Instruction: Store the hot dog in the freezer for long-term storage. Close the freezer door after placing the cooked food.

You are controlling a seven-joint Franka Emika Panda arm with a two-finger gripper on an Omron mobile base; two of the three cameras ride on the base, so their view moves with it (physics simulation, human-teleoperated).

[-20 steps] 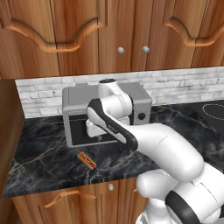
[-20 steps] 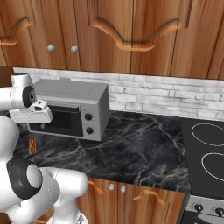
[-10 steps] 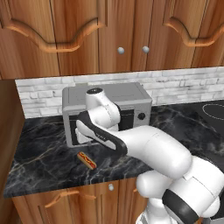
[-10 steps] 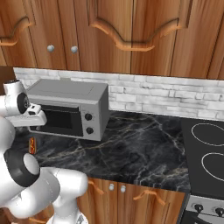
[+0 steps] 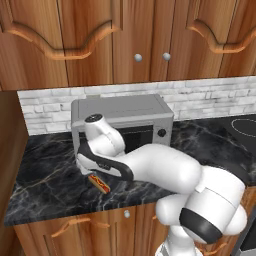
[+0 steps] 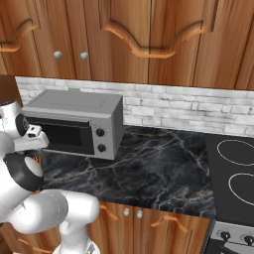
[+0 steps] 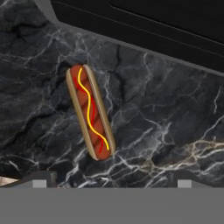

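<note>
Arm bent low over the hot dog in front of the microwave.

The black marble tabletop [image 5: 50,170] carries a silver microwave [image 5: 122,120] against the brick backsplash. The gripper [image 7: 111,179] hangs above the tabletop with its fingers spread apart, holding nothing. The hot dog [image 7: 90,111] lies flat on the marble just in front of the microwave, slightly off to one side of the fingers.

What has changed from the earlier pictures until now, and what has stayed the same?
The arm has swung lower toward the counter's front left, bringing the gripper above the hot dog. Nothing was gripped. The hot dog, still on the counter before the microwave, has not moved.
</note>
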